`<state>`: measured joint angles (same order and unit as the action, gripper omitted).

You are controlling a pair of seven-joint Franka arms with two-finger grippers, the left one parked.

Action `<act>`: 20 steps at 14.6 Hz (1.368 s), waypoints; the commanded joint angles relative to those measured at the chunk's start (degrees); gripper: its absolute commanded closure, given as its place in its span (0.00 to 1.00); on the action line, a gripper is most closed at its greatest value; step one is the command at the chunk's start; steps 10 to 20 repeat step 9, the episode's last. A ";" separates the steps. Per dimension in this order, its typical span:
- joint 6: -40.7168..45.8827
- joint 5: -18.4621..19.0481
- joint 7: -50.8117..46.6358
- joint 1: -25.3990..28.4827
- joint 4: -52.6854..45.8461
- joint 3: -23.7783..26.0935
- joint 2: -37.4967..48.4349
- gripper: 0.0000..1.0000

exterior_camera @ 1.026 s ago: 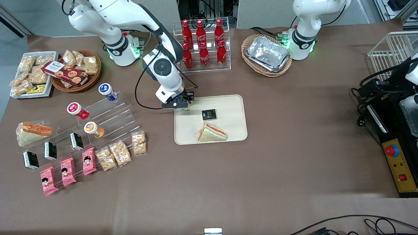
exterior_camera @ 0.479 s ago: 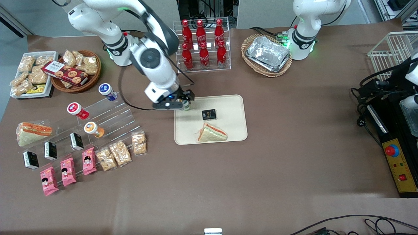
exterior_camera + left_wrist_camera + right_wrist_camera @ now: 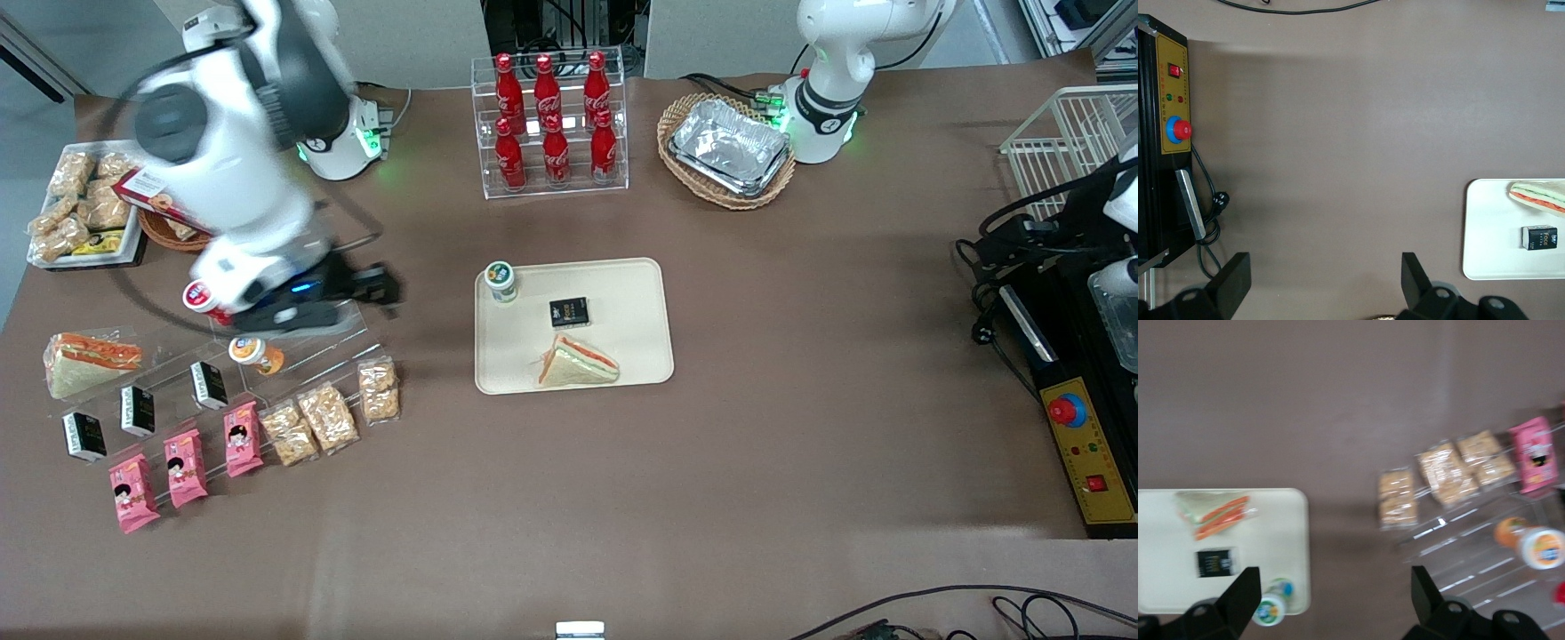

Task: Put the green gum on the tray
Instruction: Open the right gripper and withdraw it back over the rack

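The green gum (image 3: 500, 280) stands upright on the cream tray (image 3: 631, 356), in the tray's corner toward the working arm's end and farther from the front camera. It also shows in the right wrist view (image 3: 1272, 604), on the tray (image 3: 1271, 527). My gripper (image 3: 378, 289) is open and empty. It hangs above the clear acrylic display steps (image 3: 302, 311), well away from the tray toward the working arm's end.
On the tray lie a small black packet (image 3: 569, 312) and a wrapped sandwich (image 3: 576, 363). The steps hold a red-lidded bottle (image 3: 203, 298), an orange-lidded bottle (image 3: 253, 352), black packets, pink packets and biscuit bags. A rack of cola bottles (image 3: 551, 124) and a foil-filled basket (image 3: 727, 149) stand farther back.
My gripper has let go of the green gum, which now stands on the tray. The arm has swung away toward the display steps, blurred with motion.
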<state>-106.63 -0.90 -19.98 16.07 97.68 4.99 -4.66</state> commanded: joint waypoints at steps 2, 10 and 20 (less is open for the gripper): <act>4.50 0.64 20.02 -13.50 -3.11 0.46 2.46 0.00; 11.96 0.55 26.13 -14.32 -6.71 -7.09 4.66 0.00; 11.96 0.55 26.13 -14.32 -6.71 -7.09 4.66 0.00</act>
